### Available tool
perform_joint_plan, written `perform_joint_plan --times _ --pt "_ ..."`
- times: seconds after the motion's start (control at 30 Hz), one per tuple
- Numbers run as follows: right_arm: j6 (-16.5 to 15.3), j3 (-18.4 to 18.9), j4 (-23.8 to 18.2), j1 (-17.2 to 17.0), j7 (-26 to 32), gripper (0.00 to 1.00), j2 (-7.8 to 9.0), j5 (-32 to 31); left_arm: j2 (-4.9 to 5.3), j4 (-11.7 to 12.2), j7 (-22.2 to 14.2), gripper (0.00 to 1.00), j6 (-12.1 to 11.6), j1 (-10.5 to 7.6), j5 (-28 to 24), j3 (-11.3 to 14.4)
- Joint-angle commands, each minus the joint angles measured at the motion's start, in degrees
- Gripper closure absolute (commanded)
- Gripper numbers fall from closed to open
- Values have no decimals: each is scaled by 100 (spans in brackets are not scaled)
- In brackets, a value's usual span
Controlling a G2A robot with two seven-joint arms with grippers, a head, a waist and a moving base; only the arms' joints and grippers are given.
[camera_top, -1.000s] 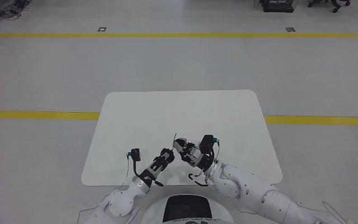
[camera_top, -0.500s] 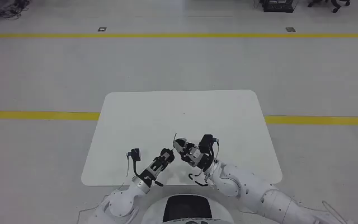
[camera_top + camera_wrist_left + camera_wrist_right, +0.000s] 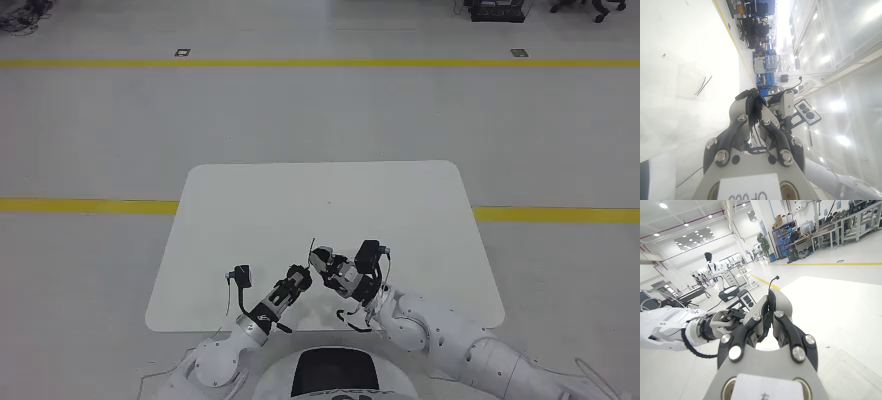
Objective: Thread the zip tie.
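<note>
1. Slowly is best here. The thin tail of the zip tie [image 3: 770,283] must go into the little hole in its head. I think the two grippers should line up first. They should push only when the tail points right at the hole.
2. The zip tie is up in the air, over the middle of the near edge of the table [image 3: 400,200]. Its small head sticks up above the right gripper [image 3: 770,295].
3. The right gripper's fingers are squeezed tight on the black strap, a little way below the head.
4. The left gripper [image 3: 753,100] is over the same table edge, almost tip to tip with the right one. Its fingers are pressed together. I cannot tell if the tail of the tie is between them.
5. Both arms come in from the near side of the table. Their wrists are lifted off the table top, and their tips point at each other.
6. A clear box [image 3: 683,75] sits on the table with two spare ties [image 3: 702,86] inside.
</note>
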Motion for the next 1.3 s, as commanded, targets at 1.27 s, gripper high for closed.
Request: perform_joint_plan --times 1.27 --pt "0 80 -49 -60 -50 100 32 -88 0 0 0 100 0 0 0 0"
